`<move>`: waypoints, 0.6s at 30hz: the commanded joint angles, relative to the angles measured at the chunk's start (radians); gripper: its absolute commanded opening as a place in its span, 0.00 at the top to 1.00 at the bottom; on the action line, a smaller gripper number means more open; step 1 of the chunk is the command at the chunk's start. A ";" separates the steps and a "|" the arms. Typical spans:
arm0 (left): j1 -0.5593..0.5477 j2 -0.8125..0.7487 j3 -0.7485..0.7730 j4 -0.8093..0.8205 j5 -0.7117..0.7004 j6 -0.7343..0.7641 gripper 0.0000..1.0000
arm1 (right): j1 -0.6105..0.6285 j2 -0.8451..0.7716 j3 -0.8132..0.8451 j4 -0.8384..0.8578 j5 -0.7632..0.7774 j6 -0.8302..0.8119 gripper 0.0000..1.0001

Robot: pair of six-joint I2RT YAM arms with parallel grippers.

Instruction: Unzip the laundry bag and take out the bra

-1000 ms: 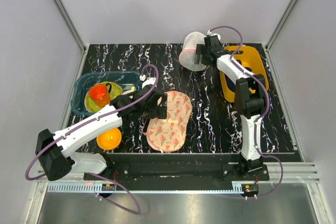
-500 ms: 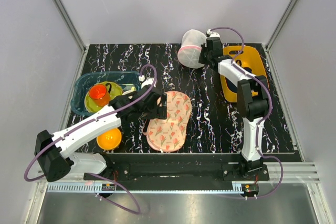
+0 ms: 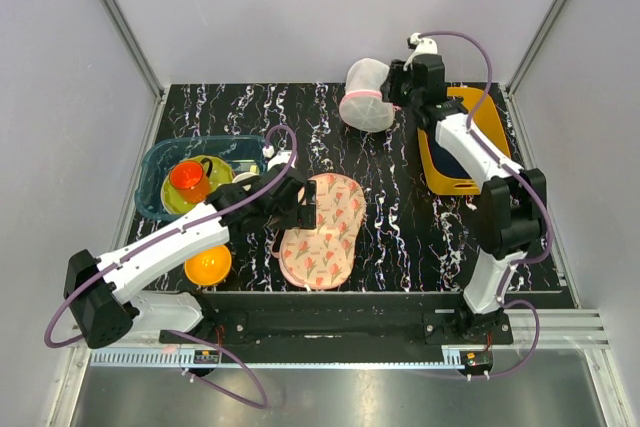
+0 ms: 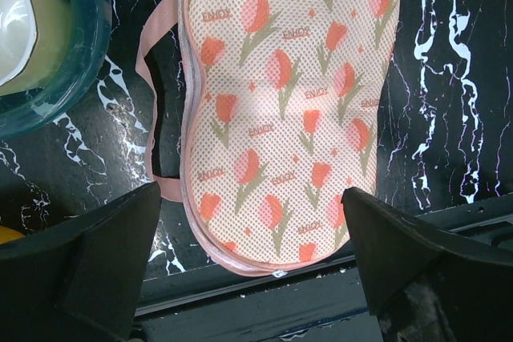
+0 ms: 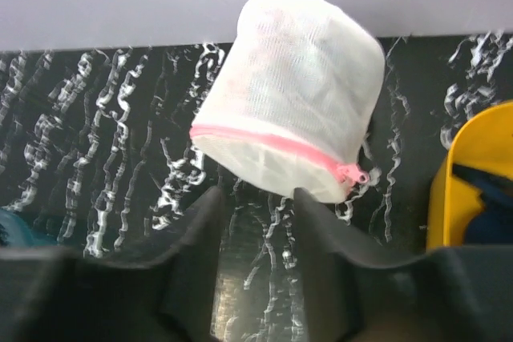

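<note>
So the left end effector [image 3: 300, 203] hasn't budged: wide open, empty, hovering with the floral pad [image 4: 280, 110] right under it. All the action's on the right. Over the last second the right end effector [image 5: 256, 214] has backed off the laundry bag [image 5: 288, 90], arm rearing up, fingers apart and gripping nothing. The bag sits tilted just ahead of its fingertips, pink zipper [image 5: 272, 147] closed, pull [image 5: 351, 174] toward the right finger's side. The bra's presumably inside, can't make it out. My guess: it's lining up on that pull.

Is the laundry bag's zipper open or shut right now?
Looks shut: in the right wrist view the visible pink zipper runs unbroken across the laundry bag to its pull, no gap.
</note>
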 commanded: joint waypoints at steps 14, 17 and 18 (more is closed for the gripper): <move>0.007 -0.055 0.008 -0.015 -0.024 -0.005 0.01 | 0.006 0.545 0.767 -0.536 -0.105 -0.237 0.36; 0.007 -0.051 0.009 -0.014 -0.017 -0.010 0.01 | 0.006 0.511 0.762 -0.547 -0.107 -0.193 1.00; 0.007 -0.049 0.011 -0.011 -0.016 -0.010 0.01 | 0.006 0.467 0.727 -0.536 -0.104 -0.177 1.00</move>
